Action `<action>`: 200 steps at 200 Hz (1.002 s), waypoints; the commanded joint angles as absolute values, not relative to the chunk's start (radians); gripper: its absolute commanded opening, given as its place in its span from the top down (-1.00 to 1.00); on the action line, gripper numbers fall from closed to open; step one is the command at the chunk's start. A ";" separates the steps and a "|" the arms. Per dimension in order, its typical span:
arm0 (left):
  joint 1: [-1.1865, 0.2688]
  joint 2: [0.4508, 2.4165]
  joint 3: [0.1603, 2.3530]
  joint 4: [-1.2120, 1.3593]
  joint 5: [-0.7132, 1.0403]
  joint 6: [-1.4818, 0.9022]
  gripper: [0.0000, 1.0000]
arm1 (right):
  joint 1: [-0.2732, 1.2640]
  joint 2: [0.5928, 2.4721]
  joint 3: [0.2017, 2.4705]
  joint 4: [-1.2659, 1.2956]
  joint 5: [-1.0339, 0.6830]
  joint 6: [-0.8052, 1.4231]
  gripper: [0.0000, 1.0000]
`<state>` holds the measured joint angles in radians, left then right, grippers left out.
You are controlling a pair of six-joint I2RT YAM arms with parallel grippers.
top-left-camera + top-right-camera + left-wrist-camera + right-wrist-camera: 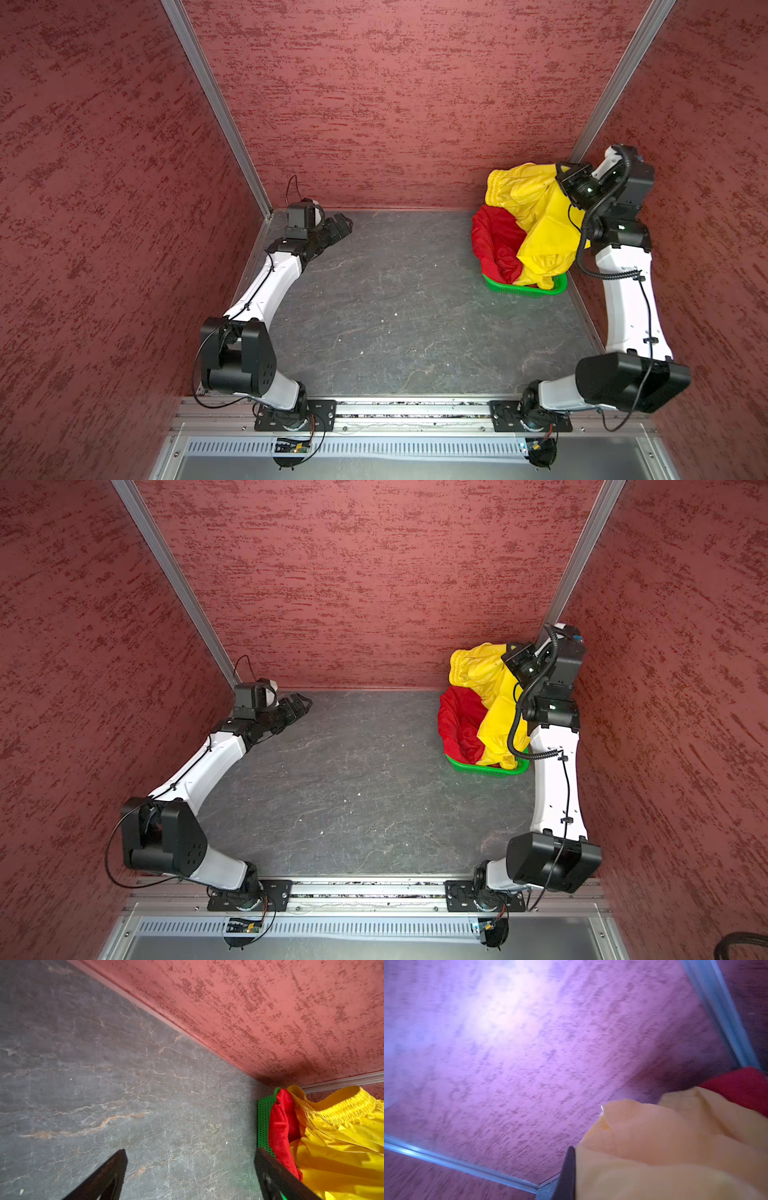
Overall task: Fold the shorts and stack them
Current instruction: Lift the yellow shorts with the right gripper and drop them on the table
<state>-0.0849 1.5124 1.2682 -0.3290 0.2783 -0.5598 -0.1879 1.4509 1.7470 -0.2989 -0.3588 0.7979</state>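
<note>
Basket (527,290) under piled shorts (536,208)

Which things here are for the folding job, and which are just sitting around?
For the job: yellow shorts, red shorts.
Just sitting around: green basket holding them.

Green basket (528,292) on grey tabletop (395,311)

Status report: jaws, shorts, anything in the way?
Left gripper open, empty, over far-left table. Right gripper shut on yellow shorts, bunched above green basket. Red shorts in basket, partly under yellow. Nothing blocking.
</note>
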 commanded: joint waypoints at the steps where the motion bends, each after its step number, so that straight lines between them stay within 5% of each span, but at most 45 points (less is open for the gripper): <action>1: -0.073 1.483 1.301 -0.321 0.287 -0.524 -0.92 | -0.087 1.487 1.932 -0.322 -0.391 0.762 1.00; 72: -0.032 1.411 1.311 -0.396 0.179 -0.524 -0.92 | 0.265 1.873 2.660 -0.545 -0.530 0.771 1.00; 137: 0.018 1.342 1.265 -0.463 0.123 -0.479 -0.92 | 0.452 1.964 2.476 -0.627 -0.550 0.785 1.00; 155: 0.020 1.338 1.247 -0.473 0.124 -0.473 -0.92 | 0.445 1.949 2.356 -0.716 -0.416 0.697 0.48; 179: 0.014 1.335 1.212 -0.486 0.139 -0.480 -0.92 | 0.406 1.950 2.239 -0.832 -0.271 0.624 0.15; 200: 0.003 1.333 1.174 -0.487 0.142 -0.485 -0.92 | 0.371 1.946 2.121 -0.909 -0.153 0.569 0.09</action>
